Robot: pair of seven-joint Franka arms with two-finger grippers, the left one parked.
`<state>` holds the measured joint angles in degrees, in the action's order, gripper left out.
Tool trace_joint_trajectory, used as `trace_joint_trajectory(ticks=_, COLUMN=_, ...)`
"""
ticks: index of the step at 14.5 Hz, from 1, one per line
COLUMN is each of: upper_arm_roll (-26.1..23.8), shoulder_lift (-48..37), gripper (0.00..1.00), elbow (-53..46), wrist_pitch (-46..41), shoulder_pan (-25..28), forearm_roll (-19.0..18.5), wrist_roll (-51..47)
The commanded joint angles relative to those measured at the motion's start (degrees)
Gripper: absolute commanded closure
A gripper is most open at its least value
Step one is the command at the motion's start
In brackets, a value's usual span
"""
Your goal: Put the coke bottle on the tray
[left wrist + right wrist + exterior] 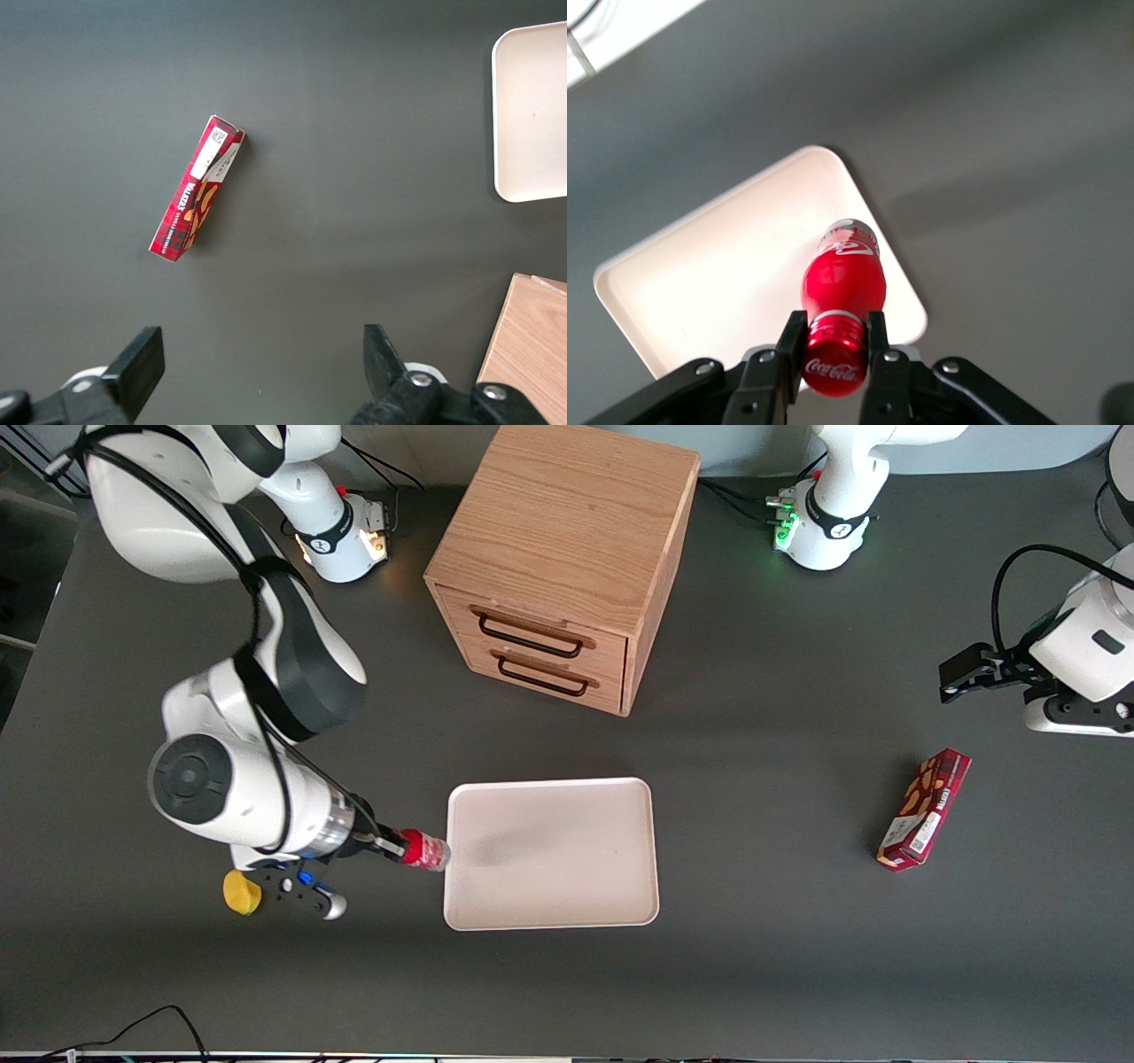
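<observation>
— Where is the coke bottle [842, 292] found?
— It is clamped at its cap between the fingers [790, 347] of the hand [390, 848], raised over the tray [549, 903] rim at the working arm's end.
— What else is seen on the worktop [762, 957]?
— A wooden drawer cabinet [558, 558] and a dark red snack box [924, 809] toward the parked arm's end.

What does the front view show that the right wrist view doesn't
Only the front view shows the wooden drawer cabinet, the snack box toward the parked arm's end, and a yellow object beside the working arm. Only the right wrist view shows the fingers clamped on the coke bottle's cap. Both show the gripper holding the coke bottle at the tray edge.
</observation>
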<state>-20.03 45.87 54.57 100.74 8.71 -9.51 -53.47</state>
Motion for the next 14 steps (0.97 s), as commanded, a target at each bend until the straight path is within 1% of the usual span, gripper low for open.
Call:
trace_joint_trajectory(ticks=1, upper_arm_roll=-0.7, shoulder_lift=5.0, gripper=1.0, elbow=-4.0, wrist_pitch=4.4, shoulder_pan=1.7, forearm_roll=-3.6, wrist_roll=-5.6)
trace_joint_trajectory(ticks=3, upper_arm_roll=-1.5, shoulder_lift=7.6, gripper=1.0, elbow=-3.9, wrist_pitch=7.2, shoulder_pan=1.8, forearm_roll=-5.8, wrist_roll=-8.0)
trace_joint_trajectory(ticks=5, upper_arm_roll=-1.8, shoulder_lift=9.5, gripper=1.0, elbow=-3.9, wrist_pitch=8.2, shoulder_pan=2.5, forearm_roll=-8.6, wrist_roll=-9.4)
trace_joint_trajectory(ticks=6, upper_arm_roll=-1.9, shoulder_lift=9.9, gripper=1.0, elbow=-3.9, wrist_pitch=8.2, shoulder_pan=2.5, forearm_roll=-8.7, wrist_roll=-9.4)
trace_joint_trajectory(ticks=7, upper_arm_roll=-2.2, shoulder_lift=9.9, gripper=0.74, elbow=-3.9, wrist_pitch=8.2, shoulder_pan=2.4, forearm_roll=-8.6, wrist_roll=-9.3)
trace_joint_trajectory(ticks=8, upper_arm_roll=-2.7, shoulder_lift=9.9, gripper=0.1, elbow=-3.9, wrist_pitch=8.0, shoulder_pan=2.3, forearm_roll=-8.7, wrist_roll=-9.1)
trace_joint_trajectory(ticks=9, upper_arm_roll=-3.3, shoulder_lift=9.8, gripper=0.0, elbow=-3.9, wrist_pitch=7.6, shoulder_pan=1.8, forearm_roll=-8.6, wrist_roll=-9.1)
trace_joint_trajectory(ticks=11, upper_arm_roll=-4.5, shoulder_lift=8.4, gripper=0.0, elbow=-3.9, wrist_pitch=4.1, shoulder_pan=1.3, forearm_roll=-8.7, wrist_roll=-9.0)
trace_joint_trajectory(ticks=13, upper_arm_roll=-5.4, shoulder_lift=3.8, gripper=0.0, elbow=-3.9, wrist_pitch=-1.2, shoulder_pan=0.1, forearm_roll=-8.6, wrist_roll=-7.9)
trace_joint_trajectory(ticks=14, upper_arm_roll=-7.3, shoulder_lift=0.7, gripper=0.0, elbow=-3.4, wrist_pitch=-5.6, shoulder_pan=-1.4, forearm_roll=-8.6, wrist_roll=-5.3)
